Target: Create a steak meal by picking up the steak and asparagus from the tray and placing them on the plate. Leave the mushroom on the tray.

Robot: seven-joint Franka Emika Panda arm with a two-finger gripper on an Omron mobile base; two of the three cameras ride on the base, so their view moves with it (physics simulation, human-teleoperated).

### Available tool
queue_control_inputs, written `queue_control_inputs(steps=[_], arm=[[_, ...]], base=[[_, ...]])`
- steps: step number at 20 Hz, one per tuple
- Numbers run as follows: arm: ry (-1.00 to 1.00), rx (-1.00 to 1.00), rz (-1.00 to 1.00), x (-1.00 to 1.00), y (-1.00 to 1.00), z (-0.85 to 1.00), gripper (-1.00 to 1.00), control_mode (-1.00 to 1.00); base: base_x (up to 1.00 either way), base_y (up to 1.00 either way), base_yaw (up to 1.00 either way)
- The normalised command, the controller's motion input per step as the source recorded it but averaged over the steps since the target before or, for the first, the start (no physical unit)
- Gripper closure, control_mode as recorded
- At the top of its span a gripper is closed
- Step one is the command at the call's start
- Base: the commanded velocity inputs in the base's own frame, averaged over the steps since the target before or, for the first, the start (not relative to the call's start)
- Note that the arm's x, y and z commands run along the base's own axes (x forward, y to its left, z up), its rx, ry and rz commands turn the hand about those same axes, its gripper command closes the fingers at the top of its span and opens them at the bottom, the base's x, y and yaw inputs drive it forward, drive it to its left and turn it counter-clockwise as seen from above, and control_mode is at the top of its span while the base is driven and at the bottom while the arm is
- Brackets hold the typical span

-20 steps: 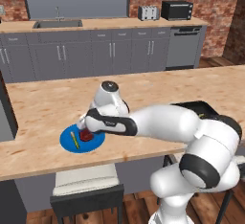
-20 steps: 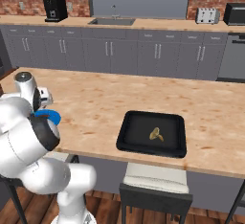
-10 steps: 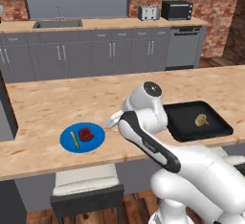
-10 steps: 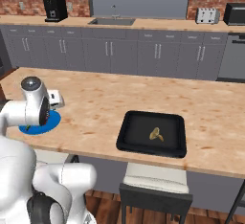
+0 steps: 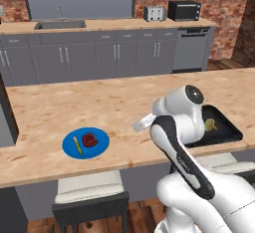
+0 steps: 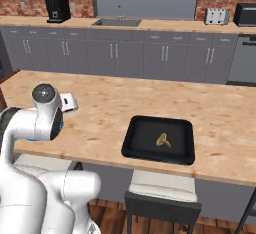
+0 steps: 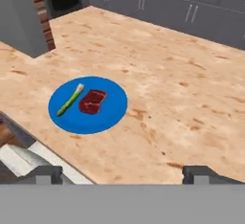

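The blue plate (image 7: 110,110) lies on the wooden counter with the dark red steak (image 7: 92,101) and the yellow-green asparagus (image 7: 70,99) side by side on it. From the left base view, the plate (image 5: 102,145) sits at the counter's front left, holding the steak (image 5: 90,140) and asparagus (image 5: 77,145). My gripper (image 5: 140,124) hangs open and empty to the right of the plate, above bare counter; its fingertips (image 7: 45,173) stand wide apart. The black tray (image 6: 150,150) holds the tan mushroom (image 6: 163,140), and the tray (image 5: 224,133) is partly behind my arm.
A padded stool (image 6: 162,193) stands below the counter's front edge under the tray, another stool (image 5: 89,194) under the plate. Grey cabinets, a sink (image 6: 117,23) and a toaster (image 6: 216,15) line the back wall. Bare wood lies between plate and tray.
My gripper was over the plate at the steak a second ago. It has since pulled away to the right and stands open, with the steak left on the plate beside the asparagus.
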Motion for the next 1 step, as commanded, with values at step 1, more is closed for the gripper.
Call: queue_control_inputs(steps=[1], arm=[[0.0, 0.0, 0.05, -0.2, -0.69, 0.0, -1.0, -1.0]], base=[[0.0, 0.0, 0.0]])
